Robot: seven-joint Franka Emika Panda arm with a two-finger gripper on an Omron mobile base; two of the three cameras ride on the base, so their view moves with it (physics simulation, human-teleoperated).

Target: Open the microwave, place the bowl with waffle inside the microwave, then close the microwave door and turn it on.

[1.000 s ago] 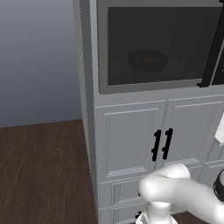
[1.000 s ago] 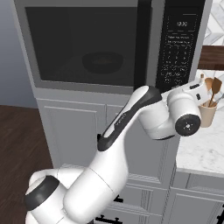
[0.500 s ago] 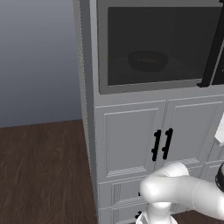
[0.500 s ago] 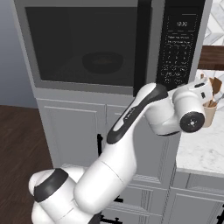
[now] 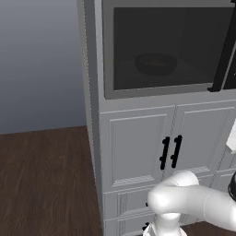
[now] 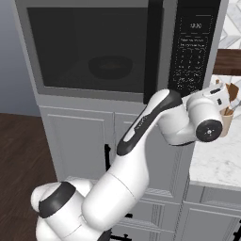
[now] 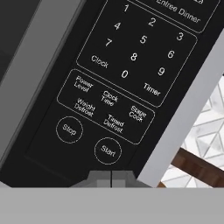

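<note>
The microwave (image 5: 107,55) is built in above grey cabinets, and the microwave door (image 6: 89,47) is closed, its long black handle (image 6: 153,52) upright beside the keypad (image 6: 192,52). Through the dark glass the bowl (image 5: 156,63) (image 6: 109,67) rests inside on the cavity floor; I cannot make out the waffle. My gripper (image 7: 110,177) is shut with nothing in it, its joined tips just below the round Start button (image 7: 107,150), close to the black control panel. The Stop button (image 7: 69,129) lies to its left. In the right base view my wrist (image 6: 207,117) hangs in front of the panel's lower edge.
Grey cabinet doors with short black handles (image 5: 169,152) stand below the microwave. A marble counter (image 6: 212,160) to the right carries a cup of utensils (image 6: 228,117), close to my wrist. Dark wooden floor (image 5: 46,175) stretches to the left.
My forearm has risen and the hand has shifted a little to the right, nearer the control panel. The door and the bowl have not moved.
</note>
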